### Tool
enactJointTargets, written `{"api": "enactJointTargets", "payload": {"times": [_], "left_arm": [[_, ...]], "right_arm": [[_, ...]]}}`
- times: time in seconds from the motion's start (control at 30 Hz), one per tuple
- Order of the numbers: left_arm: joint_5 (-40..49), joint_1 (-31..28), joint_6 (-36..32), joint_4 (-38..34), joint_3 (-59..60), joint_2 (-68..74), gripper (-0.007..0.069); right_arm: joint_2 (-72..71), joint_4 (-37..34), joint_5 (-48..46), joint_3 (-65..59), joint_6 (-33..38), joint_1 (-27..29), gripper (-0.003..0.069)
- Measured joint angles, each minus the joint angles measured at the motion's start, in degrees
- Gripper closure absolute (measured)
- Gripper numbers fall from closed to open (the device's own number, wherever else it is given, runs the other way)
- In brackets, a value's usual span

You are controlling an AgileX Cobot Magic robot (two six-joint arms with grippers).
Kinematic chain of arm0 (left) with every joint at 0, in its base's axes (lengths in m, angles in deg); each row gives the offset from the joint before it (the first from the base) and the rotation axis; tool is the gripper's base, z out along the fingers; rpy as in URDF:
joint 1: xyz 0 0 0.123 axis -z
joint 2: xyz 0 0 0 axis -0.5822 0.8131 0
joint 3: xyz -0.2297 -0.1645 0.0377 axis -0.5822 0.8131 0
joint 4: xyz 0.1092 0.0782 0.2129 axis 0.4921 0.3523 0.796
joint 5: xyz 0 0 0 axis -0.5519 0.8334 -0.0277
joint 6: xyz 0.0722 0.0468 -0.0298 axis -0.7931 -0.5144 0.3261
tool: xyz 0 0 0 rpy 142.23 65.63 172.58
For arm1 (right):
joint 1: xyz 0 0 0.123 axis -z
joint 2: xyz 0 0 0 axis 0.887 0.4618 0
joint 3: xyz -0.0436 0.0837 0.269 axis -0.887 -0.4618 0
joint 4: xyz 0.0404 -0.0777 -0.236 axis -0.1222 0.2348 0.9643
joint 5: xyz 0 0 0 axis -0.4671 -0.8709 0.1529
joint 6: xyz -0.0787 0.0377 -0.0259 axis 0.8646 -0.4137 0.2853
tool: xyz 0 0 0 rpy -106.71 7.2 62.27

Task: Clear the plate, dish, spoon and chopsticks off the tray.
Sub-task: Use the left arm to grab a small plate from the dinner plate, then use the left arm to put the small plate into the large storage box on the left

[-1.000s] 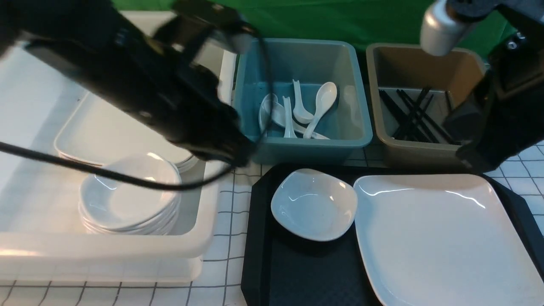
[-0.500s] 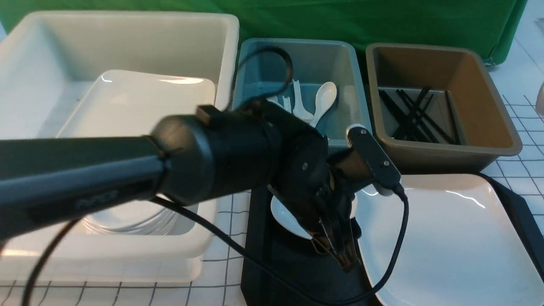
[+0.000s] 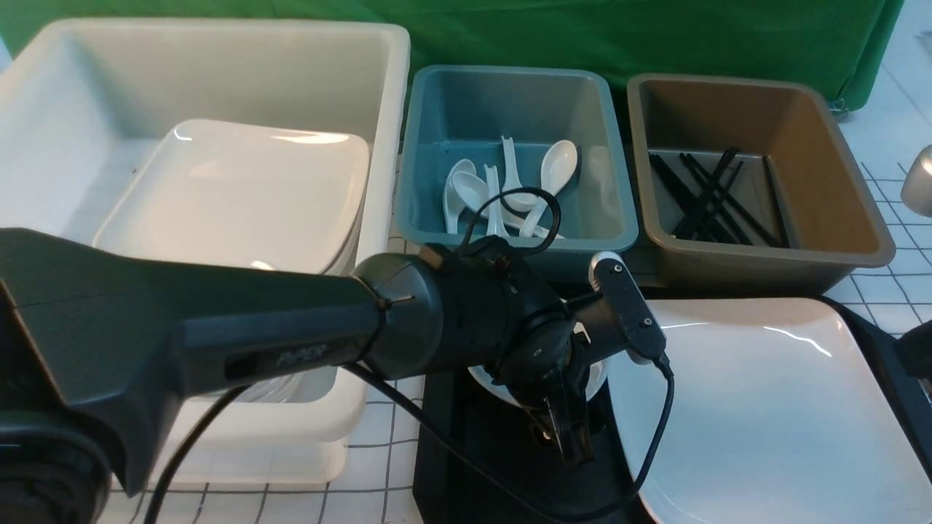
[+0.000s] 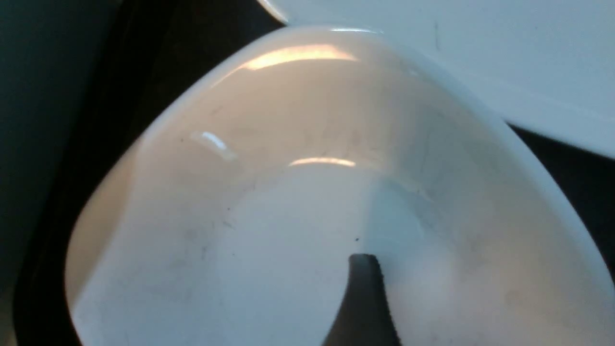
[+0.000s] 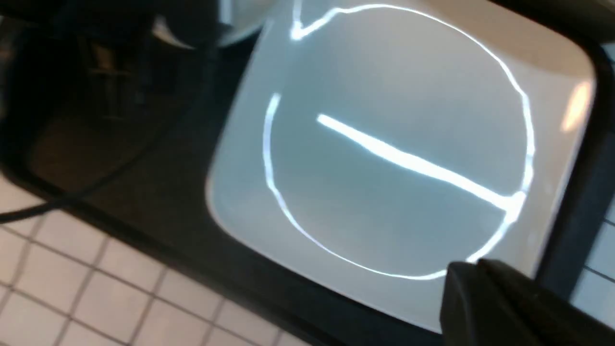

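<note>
**Left pincer down in the dish**

Left of and behind the tray (image 3: 444, 407), three tubs on the gridded table (image 3: 386, 466): white tub (image 3: 218, 65) with stacked square plates (image 3: 240, 196), blue tub (image 3: 510, 102) with about five spoons (image 3: 557, 160) (overlapping, hard to count), brown tub (image 3: 808, 167) with a crossed heap of chopsticks (image 3: 699, 196).

Blocking the front view of the one dish (image 4: 269, 192): the left arm's wrist and its cable. Left pincer (image 3: 571, 451) spread, one toothed fingertip (image 4: 362, 298) over the dish floor, its partner out of shot.

One plate (image 3: 764, 407) just beside the dish on the tray. Right pincer (image 5: 485, 298) pressed together near the plate's rim.
</note>
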Motion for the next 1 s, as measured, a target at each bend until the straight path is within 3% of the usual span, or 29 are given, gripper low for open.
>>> {"api": "enactJointTargets", "payload": {"times": [0.2, 0.37, 0.5, 0.67, 0.9, 1.0], "left_arm": [[0.41, 0.00, -0.03, 0.20, -0.38, 0.60, 0.0459], [4.69, 0.18, -0.49, 0.35, -2.06, -1.79, 0.0557], [11.76, 0.18, -0.33, -4.61, -4.22, -6.30, 0.0606], [16.95, 0.08, -0.14, -6.43, -8.22, -14.30, 0.0611], [23.88, -1.11, 2.70, 0.68, -13.62, -27.31, 0.0612], [27.95, -5.82, 3.39, 3.16, -13.89, -31.83, 0.0612]], "right_arm": [[0.00, -8.27, 0.99, 0.00, 5.79, 0.00, 0.0654], [0.00, -10.41, 0.68, 1.85, 7.25, 0.00, 0.0654], [0.00, -10.57, -0.69, 6.72, 5.74, 0.00, 0.0654], [0.00, -11.86, -1.21, 14.17, 4.43, 0.00, 0.0654], [0.65, -21.27, -1.93, 20.27, 8.01, 0.00, 0.0654], [2.80, -27.20, -2.06, 20.89, 9.61, 0.00, 0.0654]]}}
